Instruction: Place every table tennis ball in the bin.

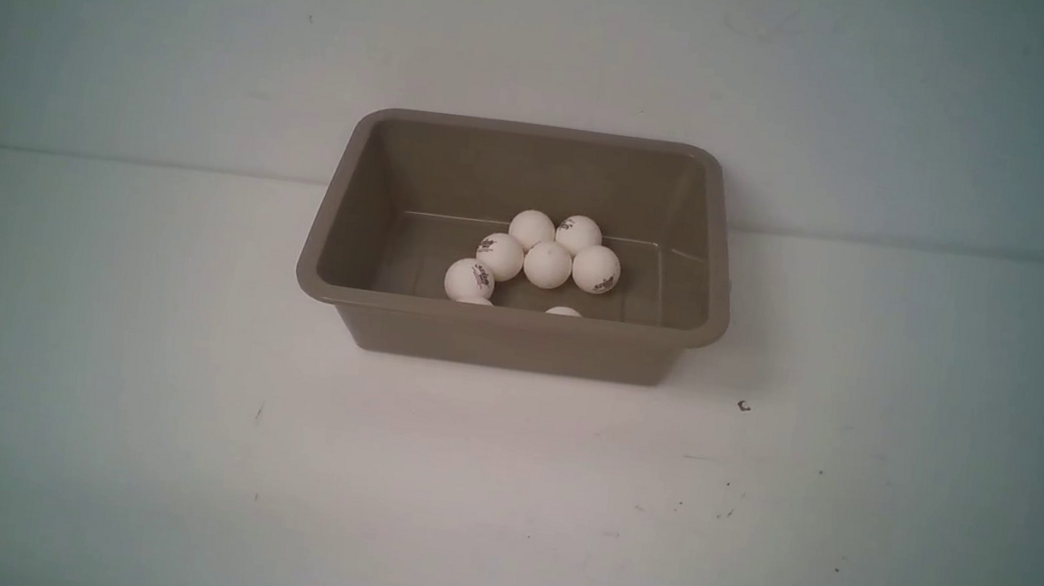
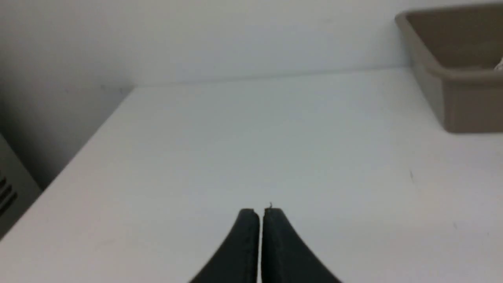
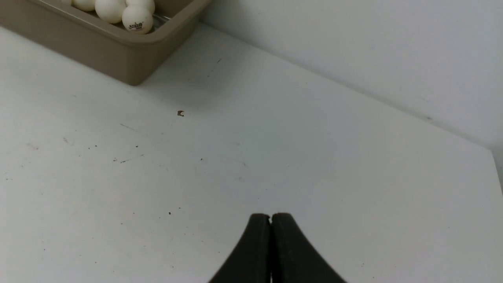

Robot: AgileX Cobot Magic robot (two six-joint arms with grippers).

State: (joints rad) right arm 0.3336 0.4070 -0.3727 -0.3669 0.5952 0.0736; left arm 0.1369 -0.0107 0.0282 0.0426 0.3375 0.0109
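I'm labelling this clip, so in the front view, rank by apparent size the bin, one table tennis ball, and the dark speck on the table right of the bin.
1. bin, by far the largest.
2. table tennis ball, much smaller, inside the bin.
3. dark speck, tiniest, though nearer the camera.

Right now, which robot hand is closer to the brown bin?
Probably the right gripper, though it's close. Both are shut and well clear of the bin; the left gripper sits off its other side.

left gripper (image 2: 261,214): jaws pressed together (holding nothing) | right gripper (image 3: 270,217): same
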